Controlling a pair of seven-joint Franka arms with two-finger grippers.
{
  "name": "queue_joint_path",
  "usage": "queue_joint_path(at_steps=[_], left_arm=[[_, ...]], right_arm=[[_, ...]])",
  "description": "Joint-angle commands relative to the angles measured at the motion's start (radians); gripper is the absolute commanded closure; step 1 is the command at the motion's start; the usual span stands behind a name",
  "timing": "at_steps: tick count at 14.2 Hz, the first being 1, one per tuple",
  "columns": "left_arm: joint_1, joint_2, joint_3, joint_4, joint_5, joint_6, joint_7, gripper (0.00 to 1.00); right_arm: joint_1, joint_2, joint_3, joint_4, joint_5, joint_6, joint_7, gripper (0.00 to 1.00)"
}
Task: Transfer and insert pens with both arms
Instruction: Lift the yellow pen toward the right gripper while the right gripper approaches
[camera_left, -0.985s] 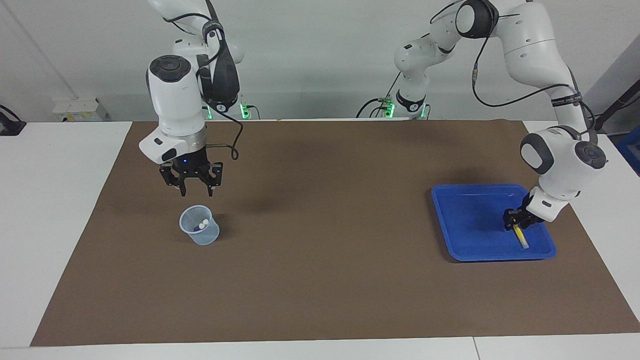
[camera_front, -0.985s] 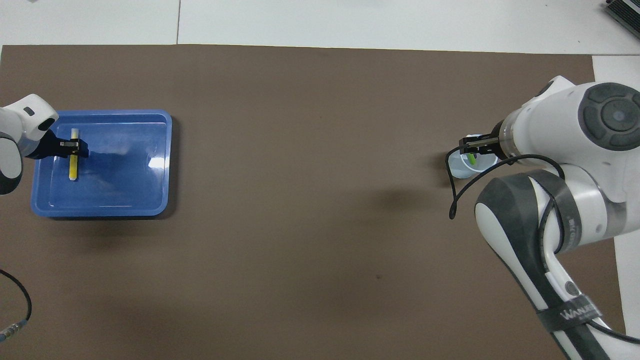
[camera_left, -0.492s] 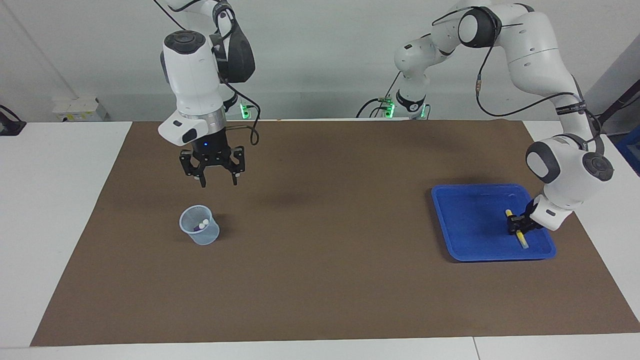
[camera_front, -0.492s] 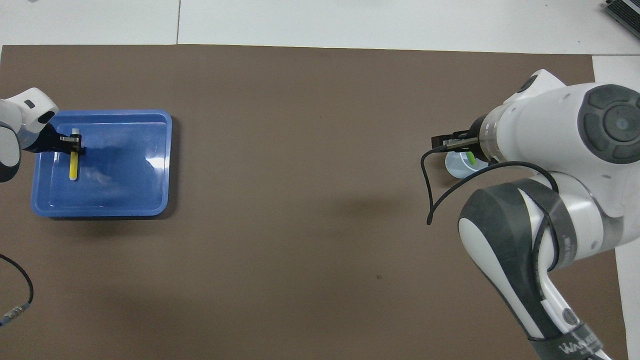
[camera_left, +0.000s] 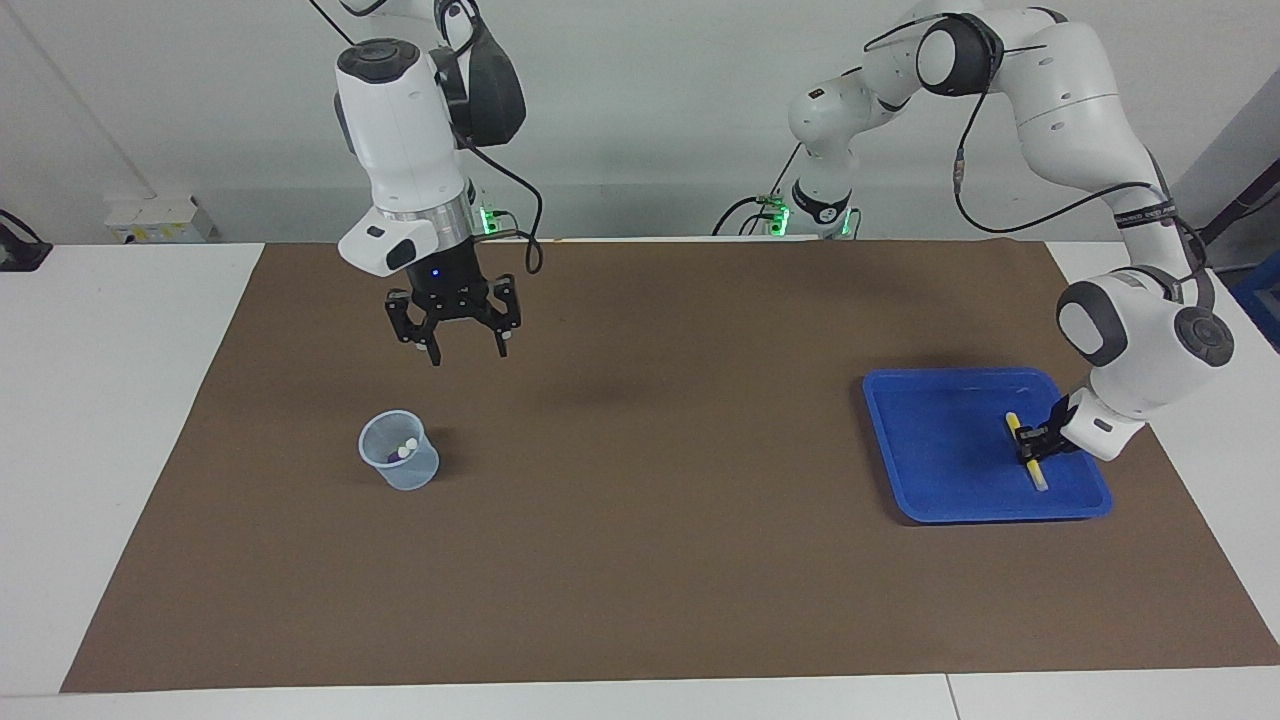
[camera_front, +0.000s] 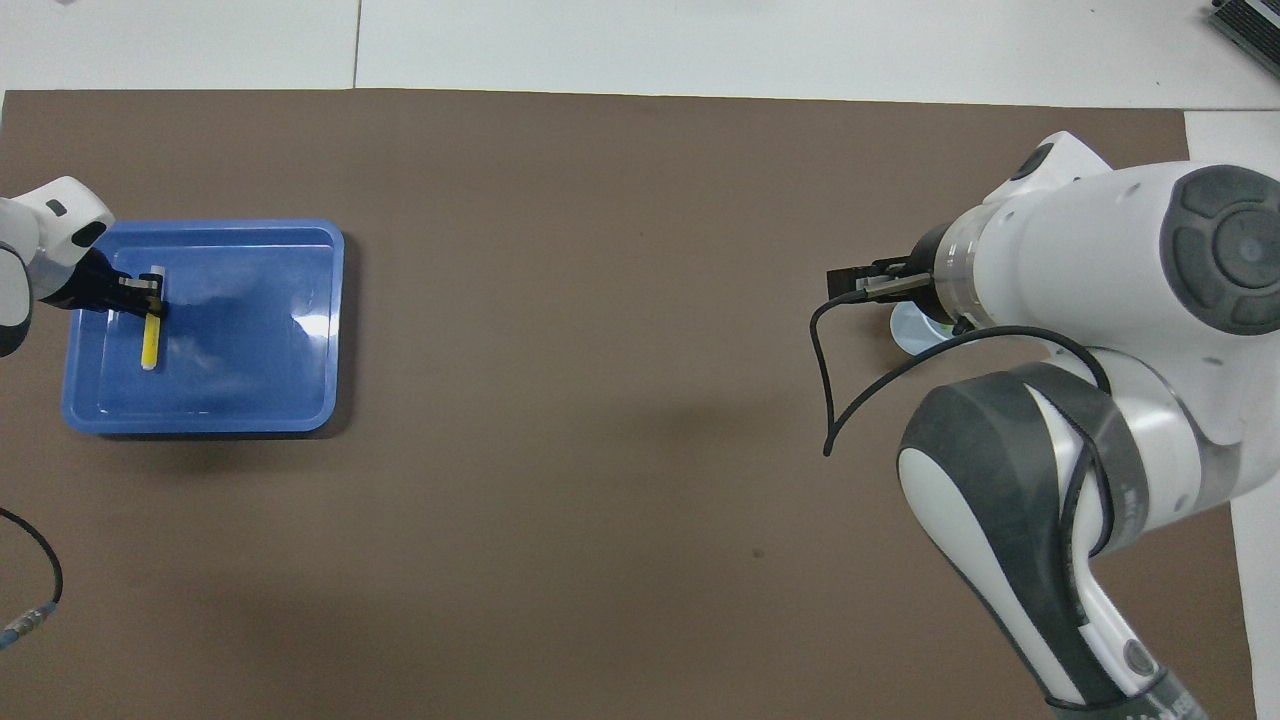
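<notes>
A: What does each container hold?

B: Two containers sit on the brown mat (camera_left: 640, 560). Toward the right arm's end of the table stands a clear plastic cup (camera_left: 399, 450). Two whitish cap ends (camera_left: 404, 447) poke up inside it, with a bit of purple showing beside them in the facing view, so the purple pen (camera_left: 393, 459) is in there. From overhead the right arm covers most of the cup and only a sliver of its rim shows.

A: And the blue tray (camera_left: 940, 500)?

B: It lies toward the left arm's end of the table, well apart from the cup. The yellow pen (camera_left: 1027, 452) is its only content, lying near the tray's edge on the left arm's side, its whitish cap end pointing away from the robots.

A: How do the grippers stand?

B: The left gripper (camera_left: 1033, 446) is down in the tray with its fingers closed around the yellow pen, close to the middle of its length. Whether the pen is lifted off the tray floor I cannot tell. The right gripper (camera_left: 455, 335) hangs in the air over bare mat beside the cup, fingers spread wide, holding nothing.
</notes>
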Motion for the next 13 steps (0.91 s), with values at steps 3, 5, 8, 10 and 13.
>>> queue_joint_path(at_steps=[3, 5, 8, 10, 13], left_arm=[[0.012, -0.053, 0.005, 0.018, -0.177, -0.221, -0.002, 1.0], [0.012, -0.058, 0.005, 0.018, -0.185, -0.259, -0.01, 1.0], [0.012, -0.068, 0.005, 0.016, -0.248, -0.333, -0.1, 1.0], [0.008, -0.075, 0.005, 0.018, -0.313, -0.391, -0.177, 1.0], [-0.003, -0.082, -0.003, 0.016, -0.364, -0.431, -0.305, 1.0]], right_arm=[[-0.007, -0.002, 0.043, 0.013, 0.026, -0.01, 0.005, 0.14], [-0.007, -0.002, 0.054, 0.015, 0.055, -0.009, 0.028, 0.14], [-0.006, -0.002, 0.059, 0.018, 0.13, -0.004, 0.105, 0.14], [0.008, -0.002, 0.065, 0.016, 0.132, -0.002, 0.178, 0.14], [0.039, -0.002, 0.066, 0.01, 0.18, 0.042, 0.362, 0.14]])
